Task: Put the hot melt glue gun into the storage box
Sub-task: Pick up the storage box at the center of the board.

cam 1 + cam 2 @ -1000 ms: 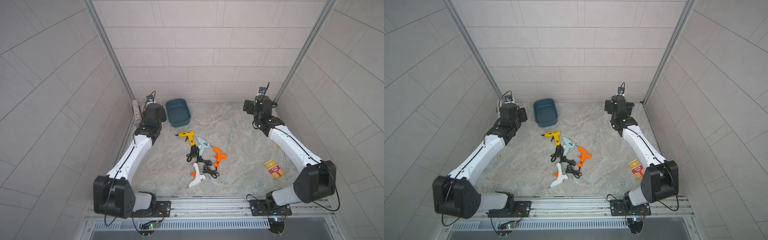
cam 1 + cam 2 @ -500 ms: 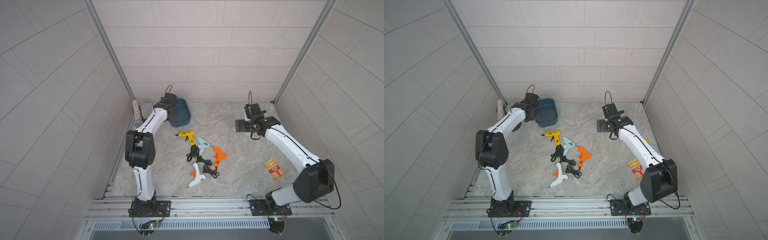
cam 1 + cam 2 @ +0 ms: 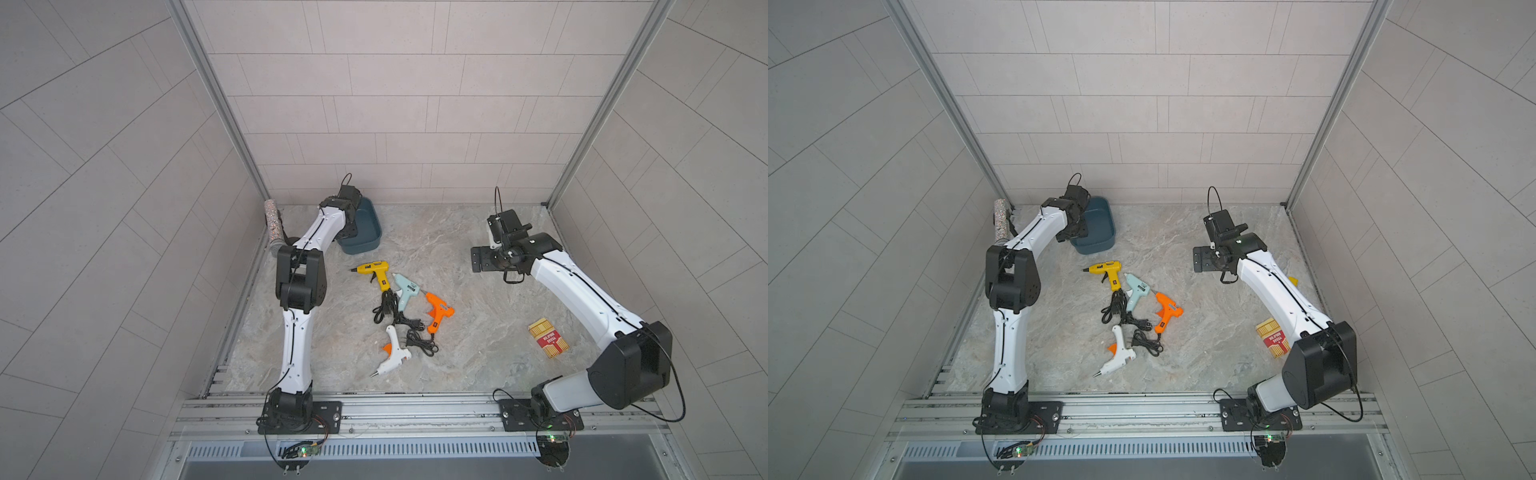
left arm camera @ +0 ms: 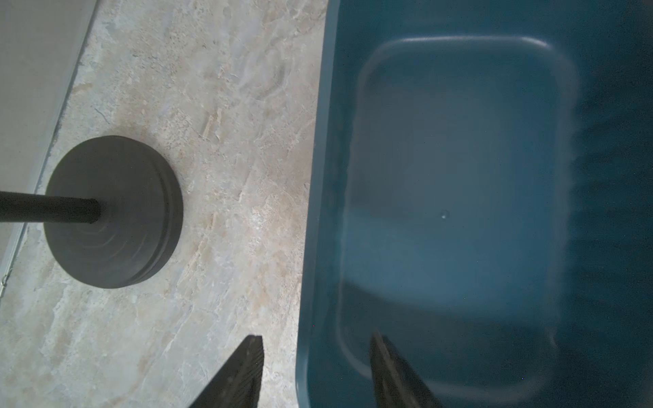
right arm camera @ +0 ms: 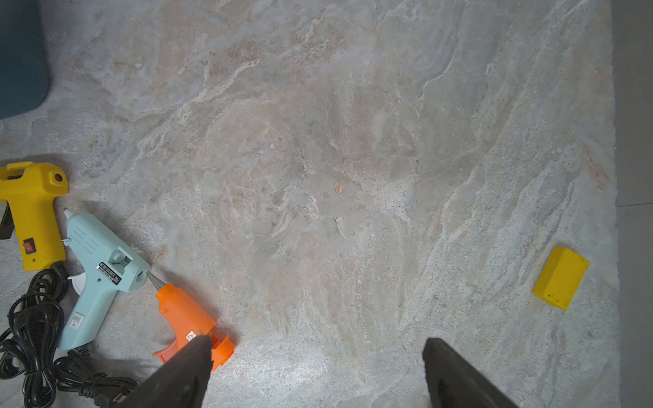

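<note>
Step in hand, approach: four glue guns (image 3: 405, 289) lay on the counter (image 3: 457, 365), storage box (image 3: 361, 248) empty behind them; left jaws were part-spread astride its wall, right jaws spread wide, next likely the left jaws closing on the box wall.

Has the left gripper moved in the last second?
Yes. The left gripper has swung from beside the storage box to over its rim, its jaws now straddling the wall.

The left arm (image 3: 324, 226) hides part of the storage box (image 3: 368, 230).
</note>
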{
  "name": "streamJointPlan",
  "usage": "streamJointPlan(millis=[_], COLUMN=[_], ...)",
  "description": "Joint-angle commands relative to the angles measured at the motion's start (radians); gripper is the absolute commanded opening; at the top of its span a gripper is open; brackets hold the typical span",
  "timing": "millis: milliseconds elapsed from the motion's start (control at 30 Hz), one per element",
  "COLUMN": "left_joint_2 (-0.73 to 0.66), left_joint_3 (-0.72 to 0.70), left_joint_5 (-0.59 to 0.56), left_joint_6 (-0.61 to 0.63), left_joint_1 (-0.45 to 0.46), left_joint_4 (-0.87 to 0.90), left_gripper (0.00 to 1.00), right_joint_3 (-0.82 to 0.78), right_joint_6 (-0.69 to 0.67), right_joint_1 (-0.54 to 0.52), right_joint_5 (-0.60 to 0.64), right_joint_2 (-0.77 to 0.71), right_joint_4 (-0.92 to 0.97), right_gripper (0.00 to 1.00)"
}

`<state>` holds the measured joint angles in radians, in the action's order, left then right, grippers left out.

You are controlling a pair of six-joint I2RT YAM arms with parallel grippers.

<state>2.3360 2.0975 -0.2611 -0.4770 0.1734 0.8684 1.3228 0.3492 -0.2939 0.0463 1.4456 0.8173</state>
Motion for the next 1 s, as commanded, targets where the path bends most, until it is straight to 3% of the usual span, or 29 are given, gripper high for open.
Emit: streamJointPlan(millis=[0,167,300,533,733,967], left_joint_2=[0.043,0.111,0.131,0.062,-0.103,-0.223], left_joint_3=[0.062,0.12,0.139,0.079,-0.086,-0.239], left_joint_5=[-0.024,-0.012,0.018,0.179,0.256,0.19], left_joint_6=[0.022,0.036,0.055,0.076,-0.077,-0.342], left_joint_1=[-0.002,-0.003,-0.004,0.003,0.057,0.163], left_joint_4=[0.038,0.045,0.055,0.038,-0.064,-0.189], left_gripper=[0.53,0.42,0.24,0.0,0.0,0.0], right_joint_3=[-0.019,-0.034,-0.037,-0.037,-0.036,-0.029], right_joint_6=[0.006,0.004,0.001,0.001,0.006,0.011], right_joint_1=[-0.005,-0.004,-0.005,-0.004,-0.005,-0.011], right_joint_5=[0.01,0.011,0.015,0.024,0.025,0.03], right_joint_2=[-0.037,-0.039,-0.046,-0.066,-0.087,-0.093], right_joint_4=[0.033,0.034,0.036,0.039,0.037,0.046], right_gripper=[0.97,0.97,0.97,0.97,0.97,0.96])
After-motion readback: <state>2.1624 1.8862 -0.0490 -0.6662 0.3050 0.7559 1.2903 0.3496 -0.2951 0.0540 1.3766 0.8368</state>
